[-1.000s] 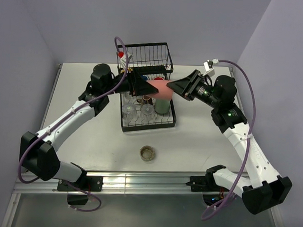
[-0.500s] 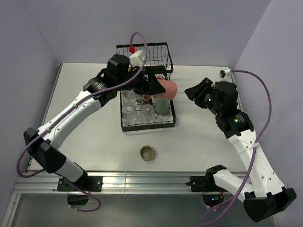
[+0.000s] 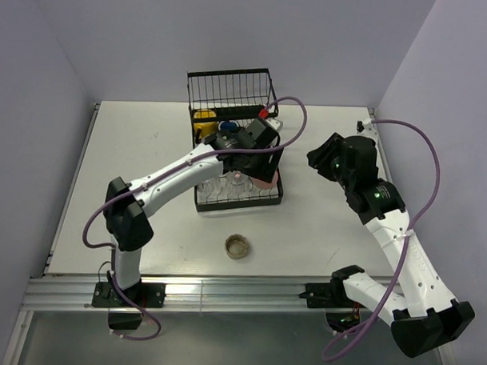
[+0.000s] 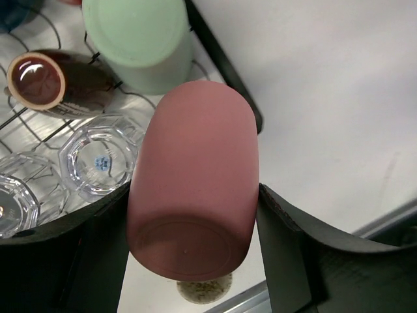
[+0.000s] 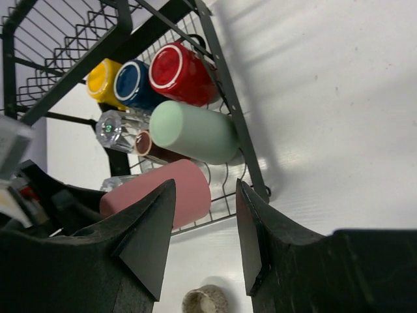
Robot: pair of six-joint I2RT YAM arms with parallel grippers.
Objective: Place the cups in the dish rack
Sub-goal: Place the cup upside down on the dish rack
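1. Progress: well advanced. The dish rack [image 3: 227, 207] holds a red mug [image 5: 179, 73], a navy mug [image 5: 133, 83] and a yellow mug [image 5: 104, 78] next to its taller basket end. It also holds a green tumbler [image 5: 192, 132], a brown cup [image 4: 39, 79] and several clear glasses [image 4: 98, 160].
2. In hand: the left pincer [image 4: 195, 189] is clamped on a pink tumbler [image 4: 195, 130]. The tumbler is over the rack's near right corner, just beside the green tumbler. It is not yet released, and I cannot tell whether it touches the wires.
3. The right pincer [image 5: 205, 189] is spread and empty, off the rack's right side.
4. Outstanding: one low brownish cup [image 3: 237, 246] stands on the surface [image 3: 132, 163], near the rack's front edge.
5. Condition of the pink tumbler: matte, plain and rounded. It lies tilted with its base towards the wrist camera, and no damage is seen.
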